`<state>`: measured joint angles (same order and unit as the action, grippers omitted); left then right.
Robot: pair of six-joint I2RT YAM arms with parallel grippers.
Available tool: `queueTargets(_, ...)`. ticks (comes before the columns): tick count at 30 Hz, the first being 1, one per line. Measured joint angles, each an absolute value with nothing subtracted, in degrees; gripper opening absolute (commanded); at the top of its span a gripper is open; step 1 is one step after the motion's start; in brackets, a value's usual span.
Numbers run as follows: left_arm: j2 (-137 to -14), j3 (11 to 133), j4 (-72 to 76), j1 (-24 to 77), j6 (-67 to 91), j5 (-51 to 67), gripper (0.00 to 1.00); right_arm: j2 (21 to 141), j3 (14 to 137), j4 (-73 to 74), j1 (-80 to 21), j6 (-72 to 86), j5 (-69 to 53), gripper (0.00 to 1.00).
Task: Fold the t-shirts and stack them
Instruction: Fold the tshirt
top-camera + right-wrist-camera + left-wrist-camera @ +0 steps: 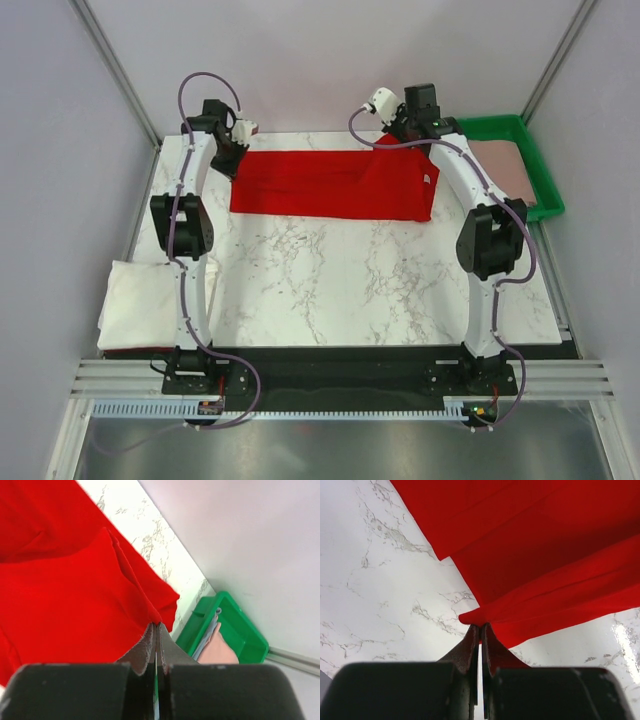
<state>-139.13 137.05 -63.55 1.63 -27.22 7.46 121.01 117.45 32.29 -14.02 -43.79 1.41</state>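
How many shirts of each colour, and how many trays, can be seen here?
Red shirt: 1
White shirt: 1
Pink shirt: 1
Grey-blue shirt: 1
Green tray: 1
Total: 5
A red sliver under the white shirt is too small to identify.

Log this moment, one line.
red t-shirt: folded strip, far side | left gripper: pinching it | right gripper: pinching it | white t-shirt: near left

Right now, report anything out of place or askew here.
The white shirt sits at the left edge of the table and seems to overhang it slightly. Otherwise nothing odd: the left gripper and right gripper pinch the red shirt at its ends.
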Motion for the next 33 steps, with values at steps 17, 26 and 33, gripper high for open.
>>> queueTargets(17,-144.1,139.3,-58.6,2.3,-27.5,0.2,0.43,134.3,127.0,26.8,-12.9,-42.8,10.5,0.37)
queueTargets(26,-130.2,123.2,-52.6,2.4,-23.7,-0.5,0.52,125.6,114.2,24.0,-11.9,-37.6,15.8,0.52)
queueTargets(33,-120.2,109.8,-49.0,4.6,-28.1,2.4,0.44,106.5,94.1,29.4,-11.2,-37.7,5.8,0.51)
